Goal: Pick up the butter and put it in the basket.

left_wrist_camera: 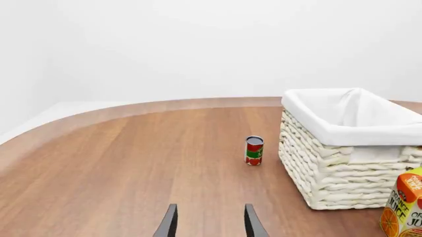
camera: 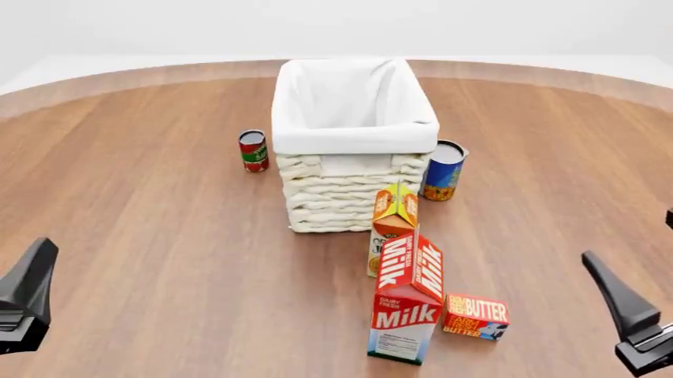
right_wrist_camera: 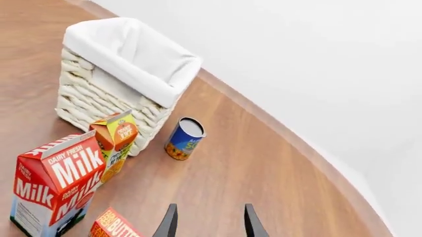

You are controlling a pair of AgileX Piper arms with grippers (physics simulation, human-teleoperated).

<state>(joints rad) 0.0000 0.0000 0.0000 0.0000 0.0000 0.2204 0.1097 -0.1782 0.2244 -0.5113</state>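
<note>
Front view looking forward and down from above, behind the arms, taking in the whole table point(camera: 137, 205) with the basket point(camera: 354, 118) mid-frame. Left wrist view low over the wood, facing along its fingers point(left_wrist_camera: 169, 222) at the basket point(left_wrist_camera: 343, 148) and red can point(left_wrist_camera: 254, 150). Right wrist view higher and tilted, sharing basket point(right_wrist_camera: 125, 64) and milk carton point(right_wrist_camera: 56, 185) with front.

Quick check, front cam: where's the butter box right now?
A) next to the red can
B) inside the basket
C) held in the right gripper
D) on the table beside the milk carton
D: the butter lies on the table right beside the milk carton, nearer than the basket; the right gripper is open and holds nothing.
</note>
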